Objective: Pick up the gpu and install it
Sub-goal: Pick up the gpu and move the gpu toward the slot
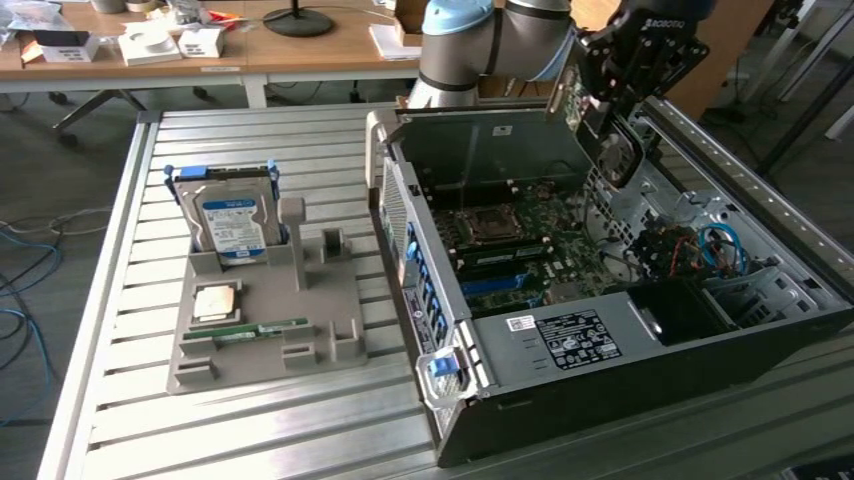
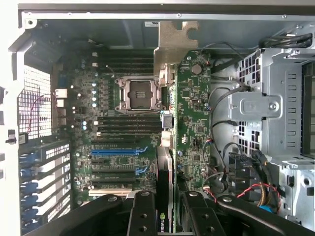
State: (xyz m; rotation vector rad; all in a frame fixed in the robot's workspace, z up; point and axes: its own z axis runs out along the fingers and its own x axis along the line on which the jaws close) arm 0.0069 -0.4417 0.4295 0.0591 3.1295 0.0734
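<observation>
The arm's pincer [image 1: 617, 100] is gripping the gpu [image 1: 615, 158], which is hanging upright over the far side of the open computer case [image 1: 534, 345], just above the motherboard [image 1: 514, 240]. The case is lying on its side on the slatted metal counter [image 1: 267, 430]. To the exterior view's left, a grey holder [image 1: 267, 290] is carrying a hard drive [image 1: 230, 220] standing on edge, with a square chip [image 1: 214, 303] and a green memory stick [image 1: 247, 332] lying flat.
</observation>
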